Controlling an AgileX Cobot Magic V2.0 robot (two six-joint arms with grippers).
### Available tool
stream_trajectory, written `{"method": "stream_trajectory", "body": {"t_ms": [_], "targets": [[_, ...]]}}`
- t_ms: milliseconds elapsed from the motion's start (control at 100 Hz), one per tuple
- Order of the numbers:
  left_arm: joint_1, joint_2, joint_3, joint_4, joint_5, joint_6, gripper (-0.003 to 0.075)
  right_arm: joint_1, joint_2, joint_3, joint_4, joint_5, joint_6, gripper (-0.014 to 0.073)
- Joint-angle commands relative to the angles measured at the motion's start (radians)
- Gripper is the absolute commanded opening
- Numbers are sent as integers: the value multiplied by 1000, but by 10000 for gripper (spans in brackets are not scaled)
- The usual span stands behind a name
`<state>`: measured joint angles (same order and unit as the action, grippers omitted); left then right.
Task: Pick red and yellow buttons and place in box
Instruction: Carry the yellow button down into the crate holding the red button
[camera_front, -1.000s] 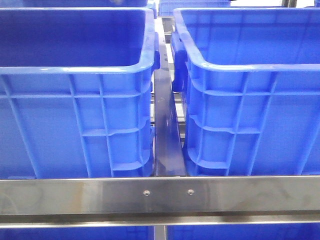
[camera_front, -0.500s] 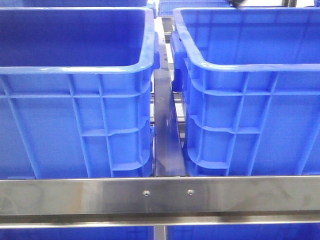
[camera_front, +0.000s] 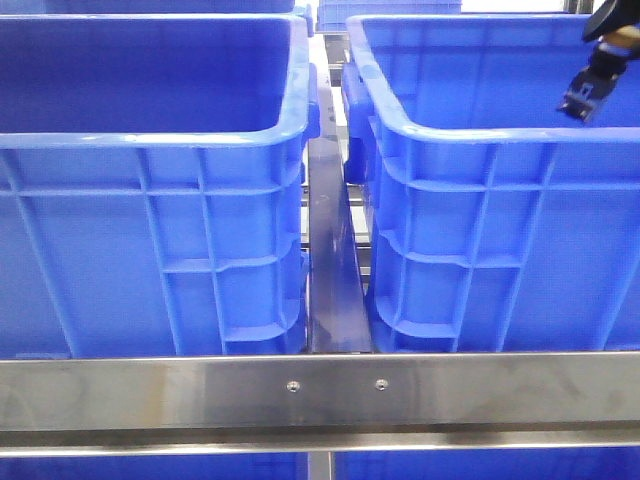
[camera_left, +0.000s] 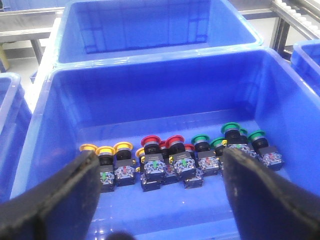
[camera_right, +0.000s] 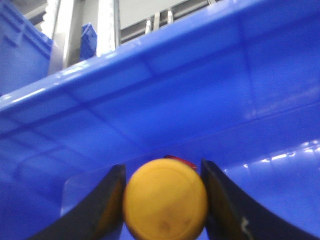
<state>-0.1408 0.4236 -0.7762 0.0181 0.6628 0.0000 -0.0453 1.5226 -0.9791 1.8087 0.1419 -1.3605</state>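
My right gripper (camera_right: 162, 172) is shut on a yellow button (camera_right: 165, 200), its round cap filling the gap between the fingers. A sliver of red (camera_right: 181, 161) peeks from behind the cap; I cannot tell what it belongs to. In the front view the right gripper (camera_front: 582, 105) hangs at the far right, above the right blue box (camera_front: 480, 135). My left gripper (camera_left: 160, 160) is open over another blue crate (camera_left: 165, 75), where yellow buttons (camera_left: 123, 146), red buttons (camera_left: 150, 141) and green buttons (camera_left: 201, 139) stand in a row. It holds nothing.
A second blue crate (camera_front: 150, 140) stands on the left in the front view, a narrow gap (camera_front: 335, 280) between the two. A steel rail (camera_front: 320, 390) runs across the front. A further blue crate (camera_left: 150, 25) sits behind the one with the buttons.
The right gripper has come into the front view at the top right, moving right and down over the right box. The crates have not moved.
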Motion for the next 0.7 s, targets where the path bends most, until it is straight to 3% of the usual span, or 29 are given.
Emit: {"method": "stream_trajectory", "body": {"t_ms": [0,240,460,690], "targets": [[4,10,-24,2,-87,-10,493,-18,-14,-53,37,29,34,89],[4,10,-24,2,-87,-10,493,-85,45,-64,37,110,93,89],[4,10,-24,2,-87,-10,493,-126,130,-64,37,234,247,89],[4,10,-24,2,-87,-10,493,-136,189,-64,37,267,258,89]]}}
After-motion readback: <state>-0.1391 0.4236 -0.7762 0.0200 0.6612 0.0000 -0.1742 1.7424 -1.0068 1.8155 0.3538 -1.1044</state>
